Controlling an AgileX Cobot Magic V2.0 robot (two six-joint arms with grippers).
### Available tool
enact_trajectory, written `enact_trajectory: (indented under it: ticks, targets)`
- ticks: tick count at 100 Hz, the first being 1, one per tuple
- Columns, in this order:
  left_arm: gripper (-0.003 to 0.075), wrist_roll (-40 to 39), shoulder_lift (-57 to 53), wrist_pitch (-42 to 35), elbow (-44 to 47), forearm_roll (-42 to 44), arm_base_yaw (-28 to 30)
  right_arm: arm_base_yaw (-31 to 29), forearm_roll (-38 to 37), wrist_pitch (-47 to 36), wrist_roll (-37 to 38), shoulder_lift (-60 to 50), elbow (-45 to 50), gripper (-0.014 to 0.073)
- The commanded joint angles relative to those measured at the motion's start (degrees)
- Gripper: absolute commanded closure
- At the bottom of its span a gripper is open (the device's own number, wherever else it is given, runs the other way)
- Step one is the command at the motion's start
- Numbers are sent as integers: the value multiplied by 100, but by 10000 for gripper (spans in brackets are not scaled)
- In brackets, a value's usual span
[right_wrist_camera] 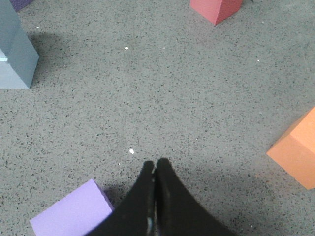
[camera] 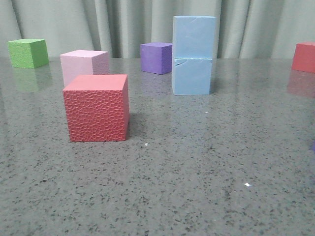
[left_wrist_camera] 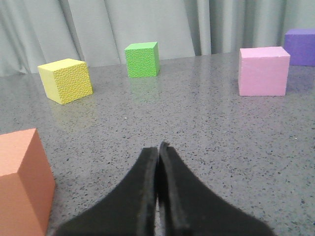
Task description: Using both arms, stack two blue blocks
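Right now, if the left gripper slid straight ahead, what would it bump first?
Probably nothing close. The shut left gripper points over bare table, between the green cube and pink cube. Depth is hard to judge.

One pale sky-blue matte foam cube [camera: 194, 36] sits squarely atop a second pale blue foam cube [camera: 192, 76], cracked near its upper edge, at one o'clock from the table's centre.

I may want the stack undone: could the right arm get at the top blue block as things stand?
Probably yes. The right gripper is shut and empty, and the table lies bare between it and the blue stack. The top blue block has nothing above it.
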Motion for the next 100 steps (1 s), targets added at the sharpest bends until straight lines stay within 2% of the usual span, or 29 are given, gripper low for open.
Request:
enact_trajectory:
  ticks: [1, 23, 45, 67, 100]
  targets:
    - [739, -46, -186, -489, 234, -2, 8, -26, -78, -319, -22, -61, -138, 662]
    - [739, -46, -186, -489, 234, -2, 8, -26, -78, -444, -22, -78, -138, 662]
    - [739, -46, -186, -489, 234, -2, 8, -26, -78, -1694, -47, -463, 184, 662]
    - [739, -46, -186, -489, 234, -2, 8, -183, 8, -2620, -600, -1207, 983, 662]
    - [739, -46, -186, -489, 234, -2, 8, -669, 277, -3204, -622, -2755, 2484, 662]
